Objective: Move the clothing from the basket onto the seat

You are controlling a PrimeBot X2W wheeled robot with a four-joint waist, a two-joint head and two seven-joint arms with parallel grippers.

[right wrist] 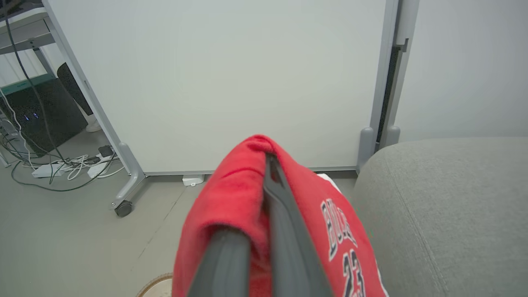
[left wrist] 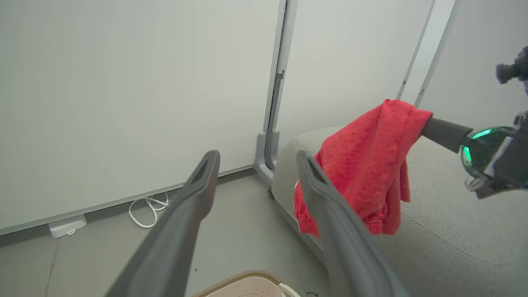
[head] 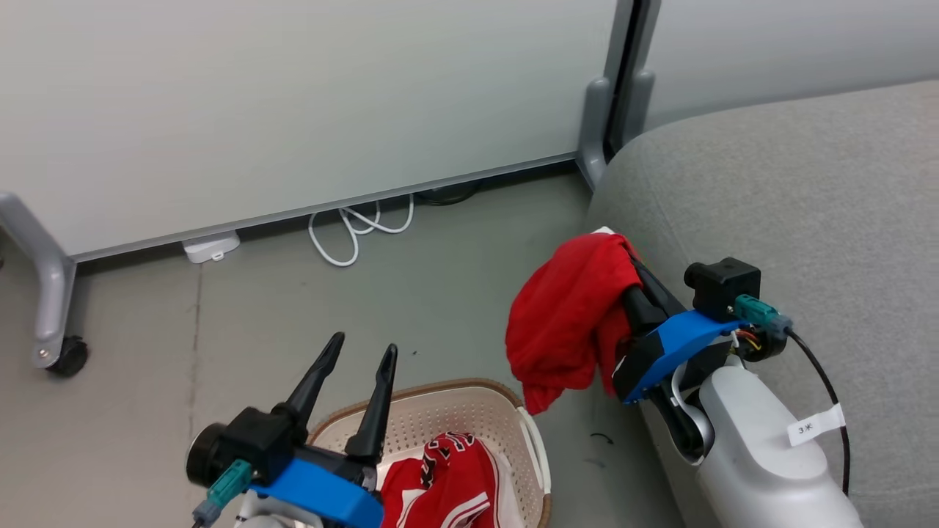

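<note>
Your right jaws' tips are buried in the red garment [head: 568, 315]; they are clamped shut on it, and the cloth hangs off them at the seat's [head: 807, 191] rounded edge, apart from the basket [head: 455, 411]; the right arm [head: 763, 455] slants up-left across the cushion. In the right wrist view, lettered cloth [right wrist: 346, 247] shows beside the fingers [right wrist: 284, 231]; you cannot tell which piece it belongs to. The jersey [head: 440, 484] lies in the basket, cut off at the bottom edge. Your left jaws stand wide and empty above the basket's left side.
</note>
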